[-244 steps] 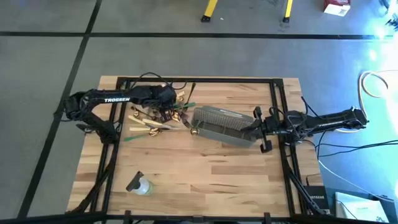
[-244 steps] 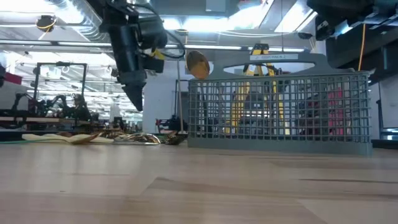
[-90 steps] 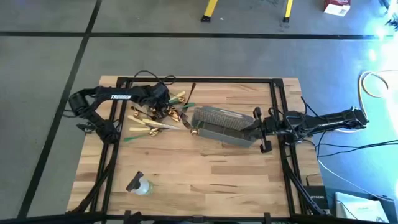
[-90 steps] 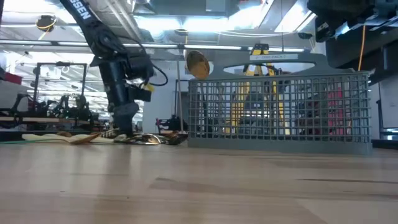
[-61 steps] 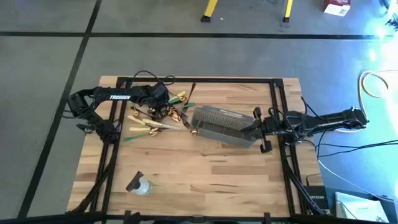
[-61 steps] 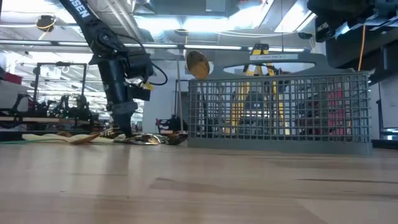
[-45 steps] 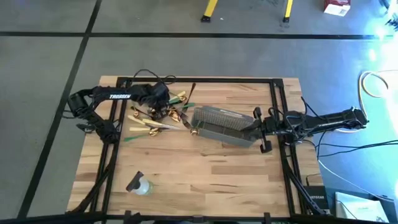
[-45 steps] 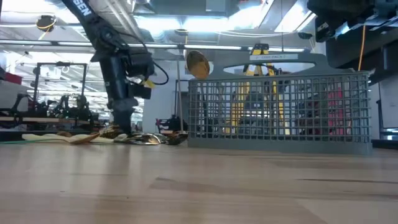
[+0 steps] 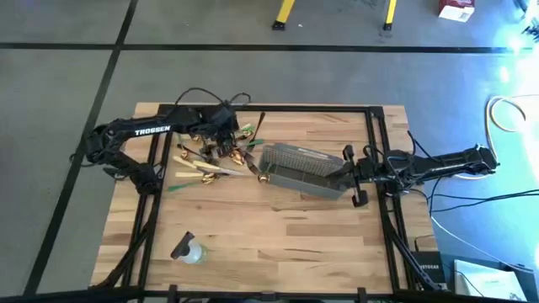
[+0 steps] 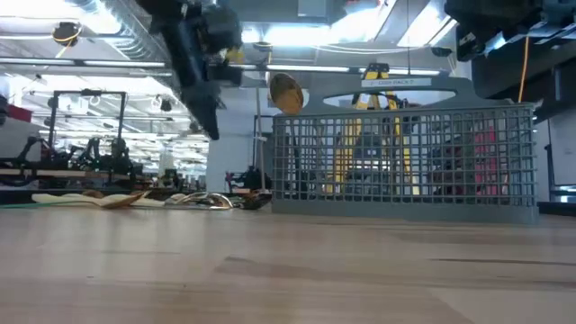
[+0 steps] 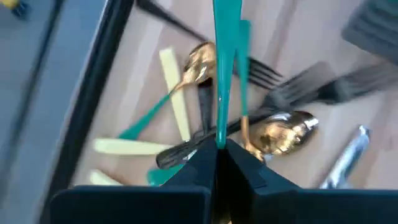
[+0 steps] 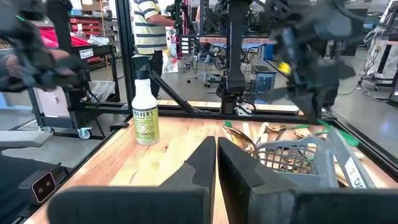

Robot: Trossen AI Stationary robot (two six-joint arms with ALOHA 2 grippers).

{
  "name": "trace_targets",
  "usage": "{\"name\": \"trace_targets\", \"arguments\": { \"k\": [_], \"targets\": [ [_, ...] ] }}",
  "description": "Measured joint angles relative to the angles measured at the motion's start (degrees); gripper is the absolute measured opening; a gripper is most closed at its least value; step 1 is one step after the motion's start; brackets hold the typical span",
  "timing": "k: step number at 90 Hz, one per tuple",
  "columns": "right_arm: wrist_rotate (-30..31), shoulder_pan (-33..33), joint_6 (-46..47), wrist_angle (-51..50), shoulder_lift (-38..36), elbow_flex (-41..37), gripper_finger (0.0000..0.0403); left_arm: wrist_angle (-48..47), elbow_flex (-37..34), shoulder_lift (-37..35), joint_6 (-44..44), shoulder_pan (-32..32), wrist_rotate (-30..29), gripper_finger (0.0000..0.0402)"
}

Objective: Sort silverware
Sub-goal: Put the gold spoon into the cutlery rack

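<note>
- We have the left pincer [image 11: 217, 149] clamped on a green utensil [image 11: 222, 68], gripped near one end, with the long slim handle running straight out ahead of the fingertips.
- Pincer is lifted clear of the tabletop [image 9: 278, 227]; the rest of the silverware pile [image 9: 215, 156] lies directly under and just beside it.
- Handling, our read: the green piece looks like light, stiff plastic; the end grip leaves a long lever, so it may pivot in the jaws. A hold nearer mid-handle would be steadier.
- Gold spoons [image 11: 280, 134] look smooth and glossy, likely slippery; take them at the neck or handle, not the bowl.
- Looks: pile mixes pale yellow handles, green pieces, gold spoons and dark forks [image 11: 311, 87], crossed over one another, so we expect neighbours to drag on any pick.
- Wire basket [image 9: 303, 168] sits near the left pincer, beyond the pile; one gold spoon [image 10: 286, 90] stands up at its near corner.
- Right pincer [image 12: 216, 162] is closed and empty, parked at the basket's far side.
</note>
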Motion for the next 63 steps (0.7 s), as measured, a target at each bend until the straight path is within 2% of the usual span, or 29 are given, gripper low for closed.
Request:
{"name": "trace_targets", "arguments": {
  "k": [19,33,54,63],
  "targets": [
    [0.0,0.0,0.0,0.0,0.0,0.0,0.0,-3.8,12.0,0.0,0.1,-8.3,-9.2,0.0],
    [0.0,0.0,0.5,0.0,0.0,0.0,0.0,-3.9,18.6,0.0,-2.0,-12.8,-8.5,0.0],
    [0.0,0.0,0.5,0.1,0.0,0.0,0.0,-4.6,23.3,0.2,1.0,-18.4,-7.9,0.0],
    [0.0,0.0,0.6,0.1,0.0,0.0,0.0,-4.4,25.5,1.8,-2.9,-19.4,-7.8,0.0]
  ]
}}
